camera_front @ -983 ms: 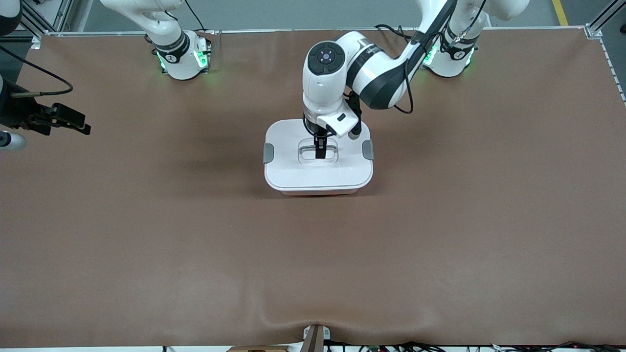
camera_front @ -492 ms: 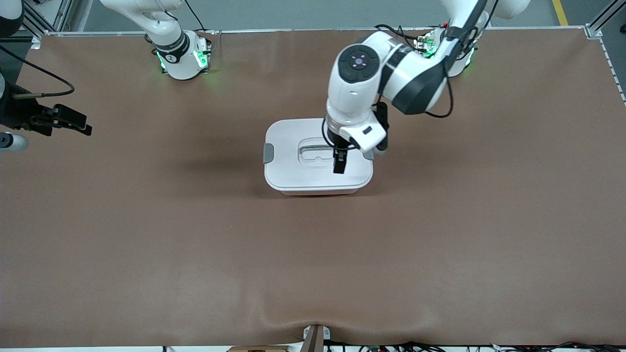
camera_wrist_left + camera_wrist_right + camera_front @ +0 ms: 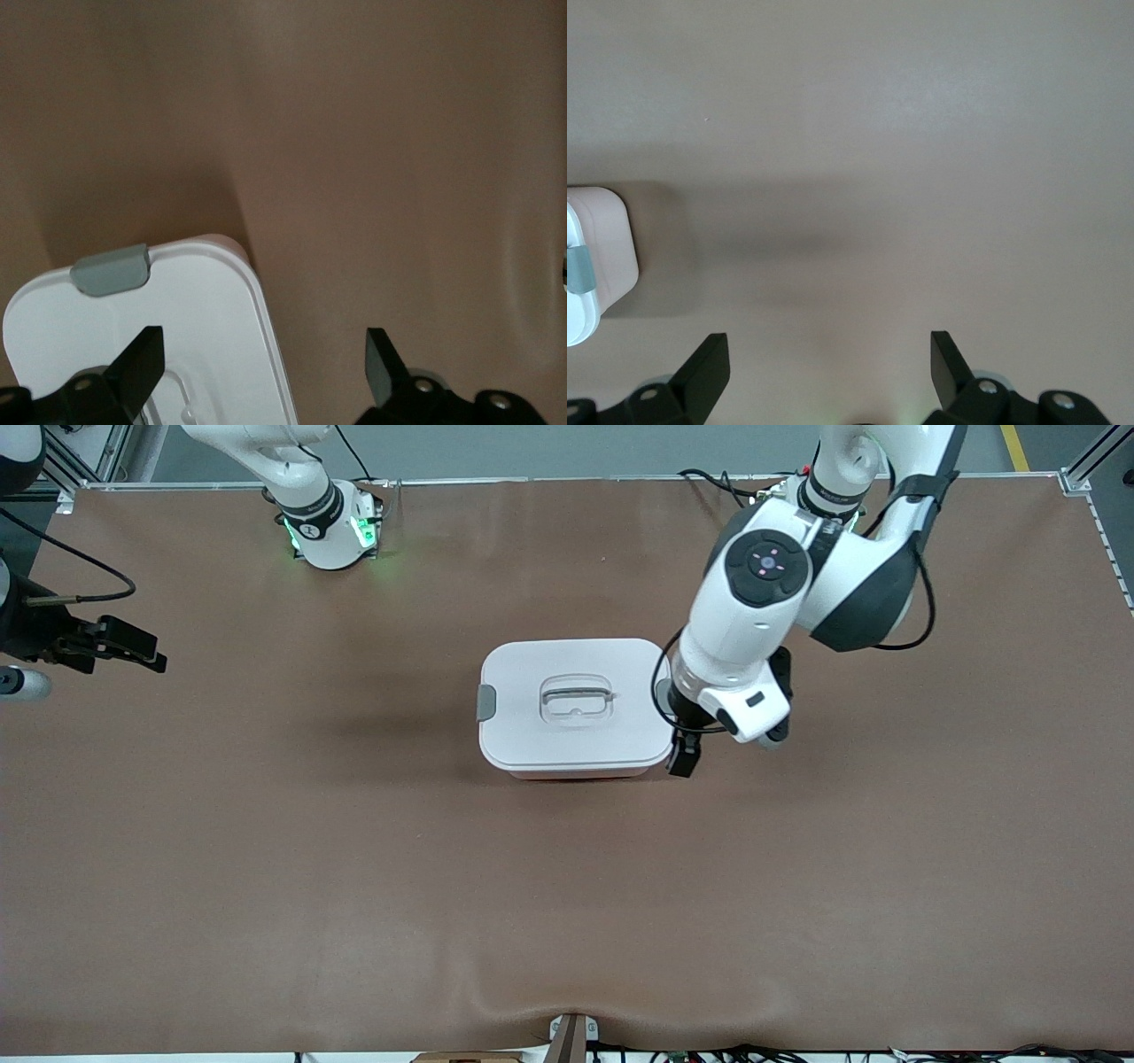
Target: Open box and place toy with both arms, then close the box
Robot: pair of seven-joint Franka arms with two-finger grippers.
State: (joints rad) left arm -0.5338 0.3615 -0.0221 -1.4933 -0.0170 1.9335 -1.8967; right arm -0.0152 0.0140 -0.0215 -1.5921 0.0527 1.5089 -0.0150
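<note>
Now that your left gripper has left the lid handle, its open jaws straddle the closed box's edge; right gripper waits, open.

Even overhead light, soft shadow beside the box, sharp focus, no glare

Left arm's black two-finger gripper is off the recessed white handle of the white-lidded pale pink plastic box; a second ago it was down in that handle recess. It now hangs, fingers spread, over the box's edge at the left arm's end, above the brown table. Handle fully exposed now.
</note>
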